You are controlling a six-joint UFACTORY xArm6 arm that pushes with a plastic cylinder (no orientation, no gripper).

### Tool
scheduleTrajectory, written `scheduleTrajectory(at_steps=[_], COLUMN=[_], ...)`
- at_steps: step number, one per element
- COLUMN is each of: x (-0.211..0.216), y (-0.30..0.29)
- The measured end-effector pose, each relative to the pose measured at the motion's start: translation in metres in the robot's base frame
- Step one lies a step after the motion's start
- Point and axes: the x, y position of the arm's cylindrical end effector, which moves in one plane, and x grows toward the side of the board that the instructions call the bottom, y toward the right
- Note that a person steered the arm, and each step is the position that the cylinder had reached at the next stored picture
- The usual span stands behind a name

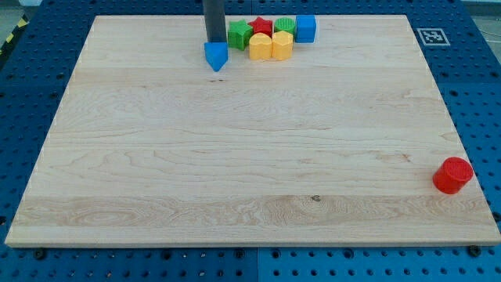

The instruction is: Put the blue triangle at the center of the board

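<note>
Altogether eight blocks sit on the wooden board (156, 157): the blue triangle (216, 56) near the view's top edge, with my tip (214, 40) right behind it, seemingly touching, and holding nothing, being a bare rod. Just to its right cluster two green blocks (239, 34), a red star (261, 27), two yellow blocks (261, 47) and a blue cube (305, 28). One red cylinder (453, 175) stands well apart at the lower right.

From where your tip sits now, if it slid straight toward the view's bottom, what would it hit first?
My tip would meet the blue triangle first; it sits just below, apparently touching, though depth is unclear.
</note>
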Motion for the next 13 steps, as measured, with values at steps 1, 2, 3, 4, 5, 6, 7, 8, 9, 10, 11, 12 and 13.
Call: scheduleTrajectory(at_steps=[1, 2, 3, 4, 5, 6, 7, 8, 9, 10, 11, 12, 13], x=[0.010, 0.011, 0.017, 0.027, 0.027, 0.034, 0.035, 0.036, 0.036, 0.037, 0.039, 0.060, 0.064], y=[-0.002, -0.025, -0.027, -0.013, -0.012, -0.003, 0.000, 0.004, 0.009, 0.006, -0.022, -0.020, -0.013])
